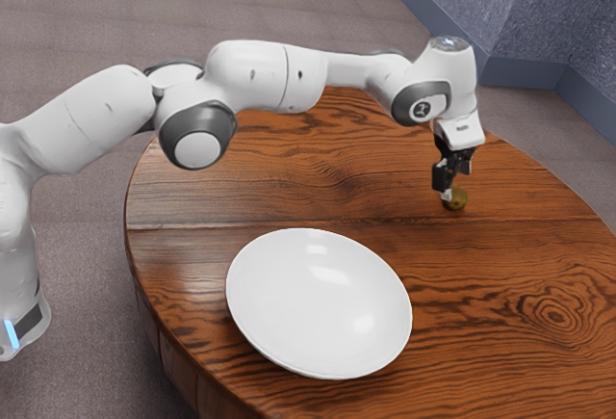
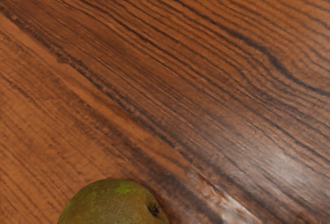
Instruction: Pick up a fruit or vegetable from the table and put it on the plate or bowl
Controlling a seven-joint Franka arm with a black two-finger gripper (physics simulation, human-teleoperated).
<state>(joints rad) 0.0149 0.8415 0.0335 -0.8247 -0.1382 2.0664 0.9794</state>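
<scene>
A small brownish-green fruit (image 1: 455, 199) rests on the wooden table toward the exterior view's right. My gripper (image 1: 450, 191) points straight down over it, its two fingers standing open just above the fruit, not yet shut on it. In the wrist view the same fruit (image 2: 114, 203) is a rounded green-brown shape with a dark stem dimple, close under my hand. A shallow white plate (image 1: 318, 301) lies on the table's front part, well to the exterior view's left of the fruit and nearer the front edge; nothing is on it.
The round dark wooden table (image 1: 337, 169) has bare boards between fruit and plate. Its rim curves close behind the gripper. A grey-blue wall base (image 1: 539, 14) stands beyond the table at the upper right.
</scene>
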